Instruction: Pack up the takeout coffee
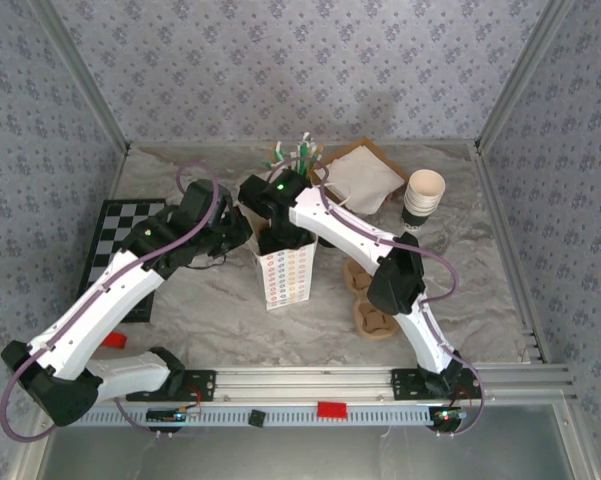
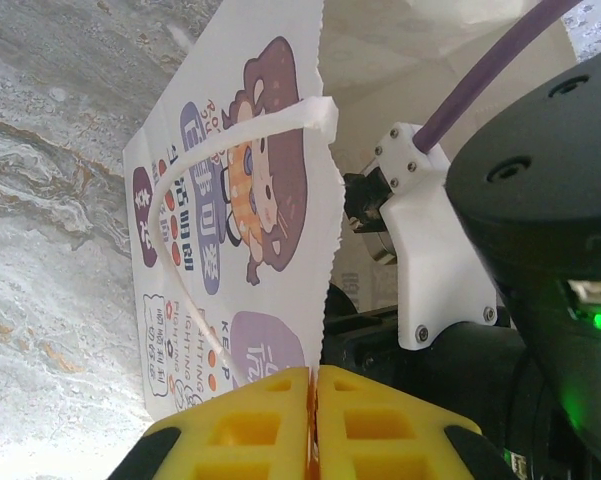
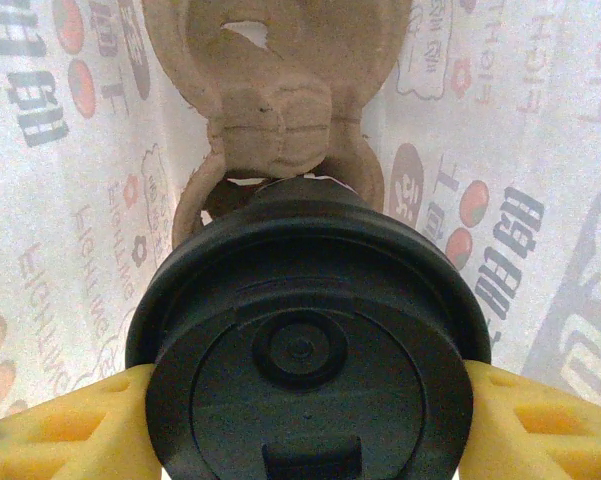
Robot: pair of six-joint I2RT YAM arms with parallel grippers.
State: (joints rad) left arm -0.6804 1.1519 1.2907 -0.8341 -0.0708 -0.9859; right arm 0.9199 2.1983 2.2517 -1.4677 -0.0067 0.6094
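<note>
left pincer clamped on the bag rim, right pincer clamped on the cup, i should lower it straight into the carrier at 12 o'clock.

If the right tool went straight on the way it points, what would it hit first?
Probably the cardboard cup holder at the bottom of the bag. The right tool points down into the bag gripping a lidded cup, so the cup would likely reach it first; depth is unclear.
</note>
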